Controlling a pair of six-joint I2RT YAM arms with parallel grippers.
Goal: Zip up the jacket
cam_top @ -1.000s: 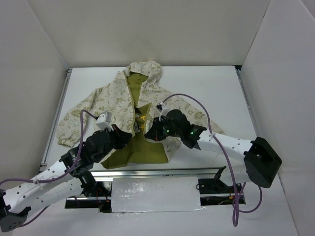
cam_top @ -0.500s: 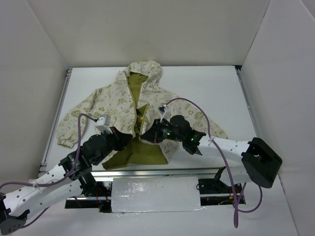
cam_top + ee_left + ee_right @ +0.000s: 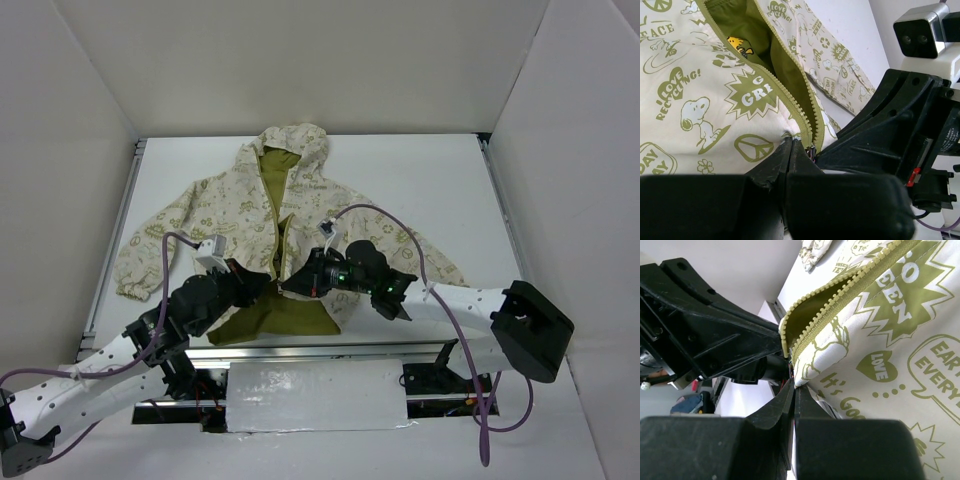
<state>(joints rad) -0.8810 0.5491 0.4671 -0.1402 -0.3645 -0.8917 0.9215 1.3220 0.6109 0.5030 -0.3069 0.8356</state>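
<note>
The cream jacket (image 3: 235, 210) with olive doodle prints lies on the table, hood at the far end, front open, olive lining showing. My left gripper (image 3: 268, 287) is shut on the bottom edge of its left front panel (image 3: 700, 100) beside the zipper teeth (image 3: 799, 112). My right gripper (image 3: 290, 289) is shut on the bottom corner of the right front panel (image 3: 880, 340), just under the olive zipper tape (image 3: 825, 310). The two grippers nearly touch at the zipper's lower end. The slider is hidden.
White walls (image 3: 80, 150) enclose the table on three sides. A metal rail (image 3: 320, 350) runs along the near edge. The right arm's purple cable (image 3: 400, 215) loops over the jacket's right sleeve.
The right gripper has moved toward the left one, pulling the two front panels' lower ends closer. Less olive lining shows at the bottom.
</note>
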